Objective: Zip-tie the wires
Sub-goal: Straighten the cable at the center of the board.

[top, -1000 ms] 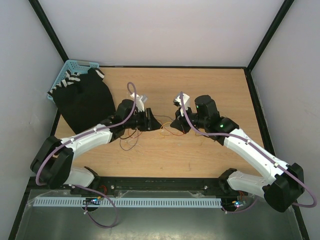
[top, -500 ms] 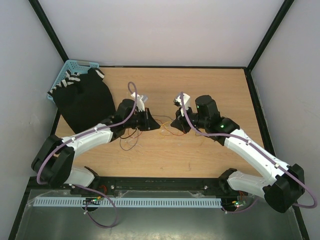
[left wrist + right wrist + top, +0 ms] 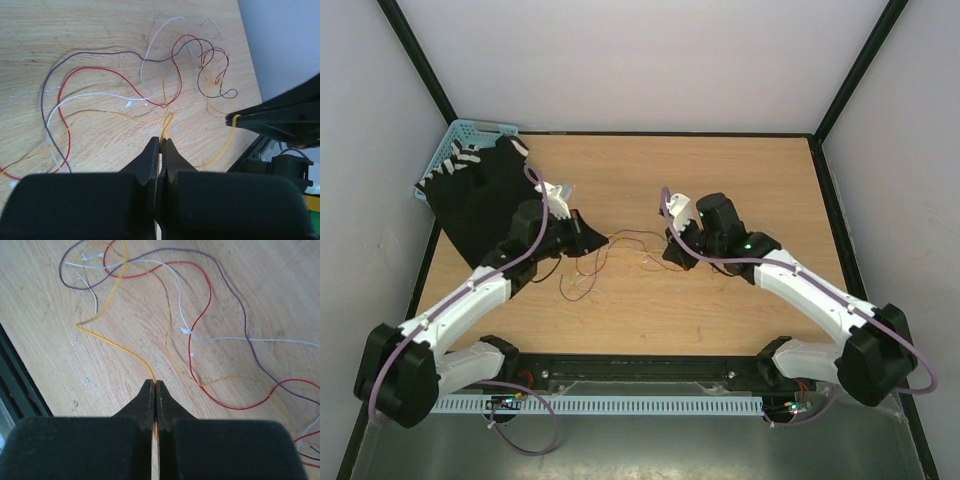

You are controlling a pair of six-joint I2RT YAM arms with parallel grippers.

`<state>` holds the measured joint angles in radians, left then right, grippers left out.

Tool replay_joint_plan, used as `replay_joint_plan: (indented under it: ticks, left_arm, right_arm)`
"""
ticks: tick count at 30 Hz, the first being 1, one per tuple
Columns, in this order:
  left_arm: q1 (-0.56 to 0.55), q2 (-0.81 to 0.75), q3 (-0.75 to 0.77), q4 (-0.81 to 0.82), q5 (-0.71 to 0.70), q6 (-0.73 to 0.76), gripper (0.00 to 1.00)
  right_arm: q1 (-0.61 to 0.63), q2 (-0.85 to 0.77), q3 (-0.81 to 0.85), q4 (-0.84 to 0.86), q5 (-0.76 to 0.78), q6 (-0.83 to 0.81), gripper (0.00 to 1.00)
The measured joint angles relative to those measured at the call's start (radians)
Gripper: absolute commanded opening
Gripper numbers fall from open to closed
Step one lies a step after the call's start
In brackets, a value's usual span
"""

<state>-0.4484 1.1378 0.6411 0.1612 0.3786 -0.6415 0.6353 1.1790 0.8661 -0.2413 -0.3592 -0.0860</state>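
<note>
Over the middle of the table (image 3: 750, 170) the two arms reach in from the near corners and face each other tip to tip, a short gap between them. The left arm stretches low and long on a diagonal, and its left hand (image 3: 600, 243) points right toward the centre. The wrist view shows that hand (image 3: 160, 145) with its fingers pressed together, pinching an orange wire (image 3: 166, 122) that rises from between the tips.

The right arm comes across from the other side, bent at the elbow, with the right hand (image 3: 667, 252) angled left and down at the wood. Up close that hand (image 3: 154, 385) is closed too, clamped on the orange wire (image 3: 115, 347), which runs straight out of its tips.

The wires (image 3: 632, 243) lie loose on the table between and below the two hands, red, white, dark and orange loops curling over one another (image 3: 165, 75) (image 3: 200, 315). At the far left, a black cloth (image 3: 485, 200) lies against a blue basket (image 3: 465, 132).
</note>
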Motion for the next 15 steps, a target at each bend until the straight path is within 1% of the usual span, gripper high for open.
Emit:
replay_joint_plan:
  ticks: [2,4,8,12,15]
  left_arm:
    - [0.021,-0.052,-0.008,-0.028,-0.011,0.010,0.00]
    - [0.043,-0.113,-0.017,-0.063,-0.032,0.021,0.00]
    - [0.068,-0.245,-0.040,-0.139,-0.115,0.051,0.00]
    - [0.071,-0.337,-0.088,-0.181,-0.188,0.064,0.00]
    - [0.072,-0.358,-0.135,-0.205,-0.224,0.057,0.00]
  right_arm:
    - [0.000,0.037,0.003,0.000,0.000,0.008,0.04]
    - [0.000,0.066,0.007,0.001,0.000,0.015,0.08]
    - [0.002,0.126,0.016,0.023,-0.002,0.035,0.10]
    - [0.006,0.233,0.018,0.100,-0.022,0.064,0.12]
    - [0.006,0.336,0.019,0.164,-0.025,0.084,0.14]
